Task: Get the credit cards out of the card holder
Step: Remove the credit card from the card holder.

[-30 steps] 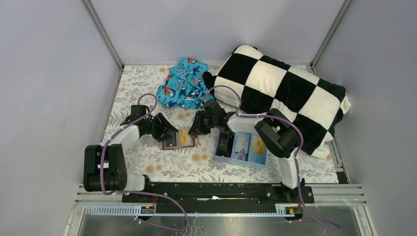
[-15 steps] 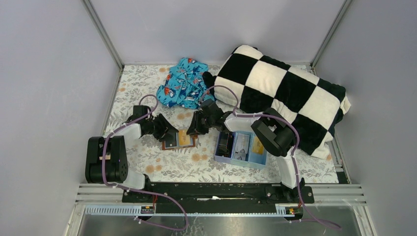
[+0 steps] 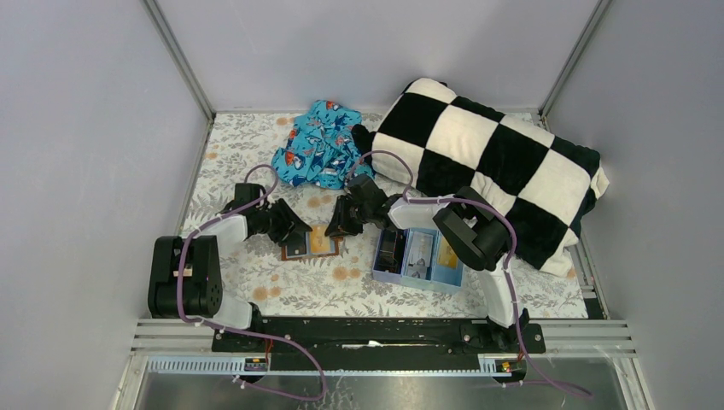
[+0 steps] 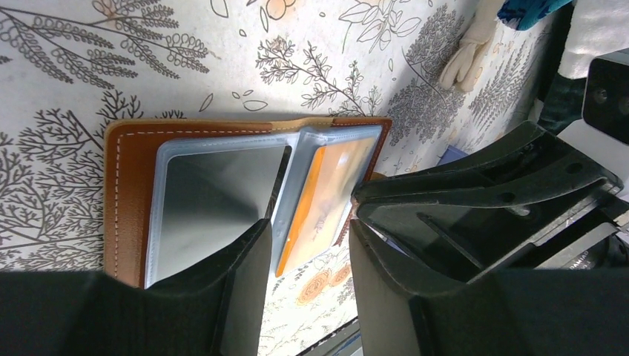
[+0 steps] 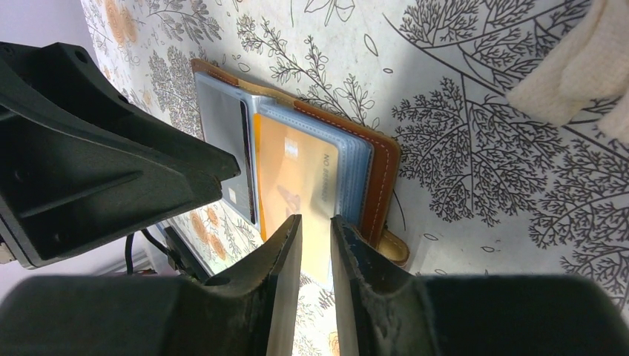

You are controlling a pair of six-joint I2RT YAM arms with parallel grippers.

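Two cards [image 4: 215, 196], grey and orange, fill brown holder [image 4: 127, 200]; left fingers [image 4: 237, 297], right fingers [image 5: 285, 297] apart.

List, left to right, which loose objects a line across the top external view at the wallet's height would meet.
Open brown bifold card holder → light blue three-compartment plastic tray → black-and-white checkered soft cushion.

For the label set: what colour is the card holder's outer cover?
Card holder is brown with pale stitching; shows best in left wrist view.
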